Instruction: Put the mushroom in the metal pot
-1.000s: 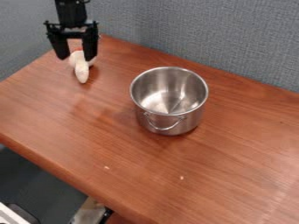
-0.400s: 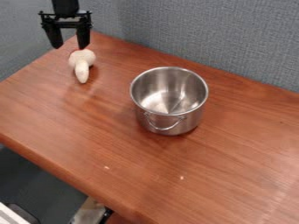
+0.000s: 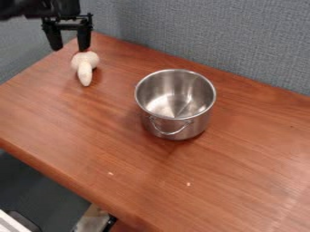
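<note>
The mushroom (image 3: 85, 67) lies on its side near the table's far left corner, cream stem toward me and a pale cap end at the back. Just above and behind it hangs my black gripper (image 3: 68, 40), open, fingers pointing down, with nothing between them and clear of the mushroom. The metal pot (image 3: 176, 102) stands upright at mid table, shiny and empty, its small loop handle facing the front. The pot is well to the right of both mushroom and gripper.
The brown wooden table (image 3: 109, 136) has its front edge running diagonally at lower left, with a drop to the floor beyond. A grey-blue wall (image 3: 218, 36) rises right behind the table's far edge.
The gripper has risen off the mushroom and shifted slightly left and back. The mushroom stays lying on the table; the pot has not moved.
</note>
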`<state>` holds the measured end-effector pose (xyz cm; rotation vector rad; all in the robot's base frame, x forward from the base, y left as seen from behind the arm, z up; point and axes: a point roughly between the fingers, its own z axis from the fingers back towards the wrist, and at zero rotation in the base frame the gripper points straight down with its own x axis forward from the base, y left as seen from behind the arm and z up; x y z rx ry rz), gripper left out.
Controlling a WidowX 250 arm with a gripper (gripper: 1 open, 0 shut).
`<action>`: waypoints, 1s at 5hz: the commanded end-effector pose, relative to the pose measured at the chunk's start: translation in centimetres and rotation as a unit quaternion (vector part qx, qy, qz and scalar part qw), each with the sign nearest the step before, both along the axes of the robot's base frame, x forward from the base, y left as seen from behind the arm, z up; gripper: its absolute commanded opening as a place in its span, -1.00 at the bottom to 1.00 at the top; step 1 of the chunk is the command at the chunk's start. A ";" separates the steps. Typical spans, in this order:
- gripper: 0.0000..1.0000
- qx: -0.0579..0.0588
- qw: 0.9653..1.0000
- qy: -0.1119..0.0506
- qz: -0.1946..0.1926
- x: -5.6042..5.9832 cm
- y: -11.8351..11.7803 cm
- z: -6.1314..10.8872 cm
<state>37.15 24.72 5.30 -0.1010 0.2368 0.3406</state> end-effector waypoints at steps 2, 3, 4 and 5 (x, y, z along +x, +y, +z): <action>1.00 0.036 0.999 -0.020 0.007 -0.2 -1.2 0.9; 1.00 0.042 0.999 -0.016 0.015 -0.6 -1.8 0.3; -1.00 0.039 0.999 0.009 -0.015 0.7 -0.2 1.1; -1.00 0.035 0.998 0.031 -0.046 1.9 1.3 2.3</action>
